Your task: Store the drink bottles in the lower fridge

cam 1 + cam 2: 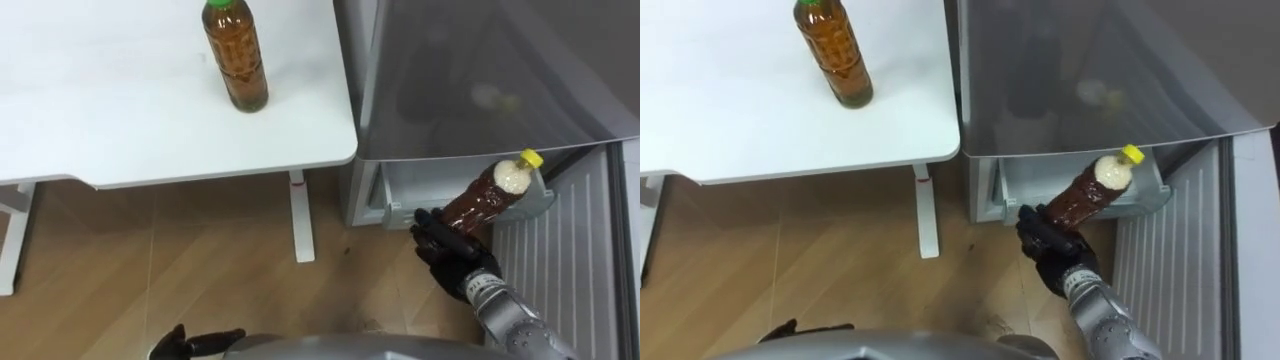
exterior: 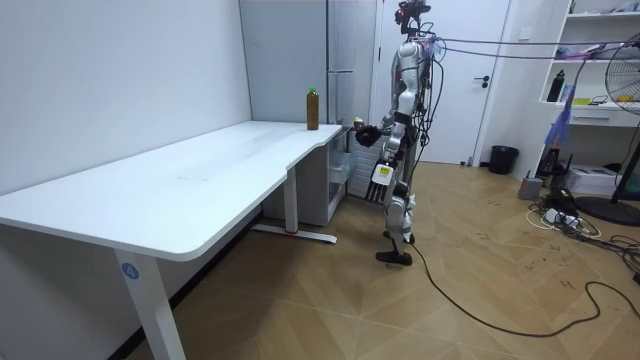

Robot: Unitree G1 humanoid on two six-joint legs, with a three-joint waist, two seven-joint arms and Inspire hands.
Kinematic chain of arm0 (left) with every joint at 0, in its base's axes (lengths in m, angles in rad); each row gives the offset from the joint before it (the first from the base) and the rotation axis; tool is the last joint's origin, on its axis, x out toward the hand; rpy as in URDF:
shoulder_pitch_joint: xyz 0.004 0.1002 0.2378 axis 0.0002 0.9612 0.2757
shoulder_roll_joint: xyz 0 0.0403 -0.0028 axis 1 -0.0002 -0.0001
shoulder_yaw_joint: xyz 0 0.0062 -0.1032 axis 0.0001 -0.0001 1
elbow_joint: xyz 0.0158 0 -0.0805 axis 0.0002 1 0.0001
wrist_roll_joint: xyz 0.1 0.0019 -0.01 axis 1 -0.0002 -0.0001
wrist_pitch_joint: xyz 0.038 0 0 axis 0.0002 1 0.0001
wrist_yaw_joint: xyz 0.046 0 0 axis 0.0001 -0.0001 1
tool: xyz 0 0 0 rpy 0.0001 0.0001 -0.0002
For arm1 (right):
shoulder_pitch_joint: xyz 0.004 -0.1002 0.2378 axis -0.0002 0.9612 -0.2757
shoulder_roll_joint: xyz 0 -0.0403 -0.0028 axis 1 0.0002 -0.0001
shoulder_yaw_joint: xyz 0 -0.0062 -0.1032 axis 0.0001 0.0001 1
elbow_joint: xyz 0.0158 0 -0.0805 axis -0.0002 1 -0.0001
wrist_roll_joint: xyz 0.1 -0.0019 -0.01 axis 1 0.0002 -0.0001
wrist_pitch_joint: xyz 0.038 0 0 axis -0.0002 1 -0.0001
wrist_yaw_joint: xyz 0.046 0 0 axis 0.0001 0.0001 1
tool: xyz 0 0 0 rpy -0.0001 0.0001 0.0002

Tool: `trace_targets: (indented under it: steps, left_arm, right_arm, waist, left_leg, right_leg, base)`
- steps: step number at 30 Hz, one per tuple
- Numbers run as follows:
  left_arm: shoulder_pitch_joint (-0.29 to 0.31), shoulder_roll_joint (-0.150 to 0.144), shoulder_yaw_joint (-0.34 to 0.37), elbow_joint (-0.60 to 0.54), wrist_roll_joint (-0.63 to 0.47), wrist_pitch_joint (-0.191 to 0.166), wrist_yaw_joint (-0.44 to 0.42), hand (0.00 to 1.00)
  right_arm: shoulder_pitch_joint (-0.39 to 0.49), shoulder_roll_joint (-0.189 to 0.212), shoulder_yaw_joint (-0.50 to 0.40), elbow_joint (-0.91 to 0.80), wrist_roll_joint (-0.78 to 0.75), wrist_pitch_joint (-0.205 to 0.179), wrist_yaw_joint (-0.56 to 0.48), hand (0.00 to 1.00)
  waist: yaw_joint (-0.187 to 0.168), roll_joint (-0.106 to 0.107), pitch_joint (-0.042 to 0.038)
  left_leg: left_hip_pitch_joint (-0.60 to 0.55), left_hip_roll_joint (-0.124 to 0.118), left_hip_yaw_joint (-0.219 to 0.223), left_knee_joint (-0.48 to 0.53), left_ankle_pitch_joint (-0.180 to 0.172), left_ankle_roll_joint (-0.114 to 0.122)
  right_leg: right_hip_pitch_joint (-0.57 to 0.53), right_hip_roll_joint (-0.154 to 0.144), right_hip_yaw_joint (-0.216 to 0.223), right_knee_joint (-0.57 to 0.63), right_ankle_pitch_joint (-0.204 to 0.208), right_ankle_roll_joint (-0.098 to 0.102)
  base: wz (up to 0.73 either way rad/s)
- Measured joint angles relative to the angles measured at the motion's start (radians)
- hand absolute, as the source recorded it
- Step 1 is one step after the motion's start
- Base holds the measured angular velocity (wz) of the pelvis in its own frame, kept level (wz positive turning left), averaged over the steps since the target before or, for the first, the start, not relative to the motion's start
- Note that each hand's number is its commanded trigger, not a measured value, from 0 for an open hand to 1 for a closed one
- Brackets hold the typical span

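While curled around the brown, yellow-capped plastic bottle [image 1: 492,195], holds right hand [image 1: 450,250] just before the grey fridge's [image 1: 480,70] lower drawer [image 1: 400,188]; leaves green-capped amber bottle [image 1: 236,55] upright on white desk [image 1: 100,120] beside that fridge; left hand's [image 1: 195,342] open and empty.

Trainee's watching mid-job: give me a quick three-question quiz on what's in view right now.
1. Which cap is on the held bottle in the right hand? A green, B yellow, C red.
2. True or false: the green-capped bottle lies on its side on the table.
3. Fill in: the held bottle's cap end points toward the ____.
Key: 1 B; 2 false, it stands upright; 3 fridge.
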State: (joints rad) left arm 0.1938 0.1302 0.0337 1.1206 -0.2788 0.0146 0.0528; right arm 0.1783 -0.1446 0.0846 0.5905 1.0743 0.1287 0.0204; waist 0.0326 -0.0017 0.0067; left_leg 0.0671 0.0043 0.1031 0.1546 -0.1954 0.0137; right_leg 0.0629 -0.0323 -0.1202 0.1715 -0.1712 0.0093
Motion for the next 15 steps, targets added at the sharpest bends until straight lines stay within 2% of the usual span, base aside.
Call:
trace_targets:
  steps: [5, 8, 10, 15]
  left_arm:
    - [0.014, 0.000, 0.002, 0.000, 0.006, 0.000, 0.002, 0.00]
    - [0.029, 0.000, 0.004, 0.000, 0.006, 0.000, 0.000, 0.00]
    - [0.047, 0.000, 0.004, 0.000, 0.006, 0.000, -0.002, 0.00]
    - [0.075, 0.000, 0.004, 0.000, 0.006, 0.004, -0.004, 0.00]
  right_arm:
    - [-0.003, 0.002, -0.029, 0.023, 0.115, -0.008, 0.000, 1.00]
    - [-0.002, 0.001, -0.031, 0.040, 0.178, -0.031, -0.001, 1.00]
    - [-0.003, 0.001, -0.034, 0.063, 0.218, -0.047, -0.001, 1.00]
    - [-0.003, 0.001, -0.039, 0.067, 0.304, -0.054, -0.004, 1.00]
  waist:
    - [0.001, 0.004, 0.0018]
    - [0.003, 0.008, 0.0041]
    - [0.003, 0.004, 0.0069]
    - [0.004, 0.004, 0.0070]
  left_leg:
    - [0.004, 0.000, -0.006, 0.004, 0.000, 0.000]
    - [0.008, 0.001, -0.010, 0.005, 0.000, 0.000]
    - [0.015, 0.000, -0.015, 0.007, -0.001, -0.001]
    - [0.012, -0.001, -0.022, 0.012, -0.001, -0.001]
  right_leg:
    - [0.009, -0.002, -0.020, 0.001, 0.000, 0.000]
    - [0.014, -0.002, -0.026, 0.001, 0.000, 0.000]
    - [0.024, -0.002, -0.029, -0.002, 0.000, 0.000]
    - [0.025, -0.002, -0.034, -0.007, -0.001, 0.000]
  base:
    - [0.03]
    - [0.02]
    - [0.04]
    - [0.03]
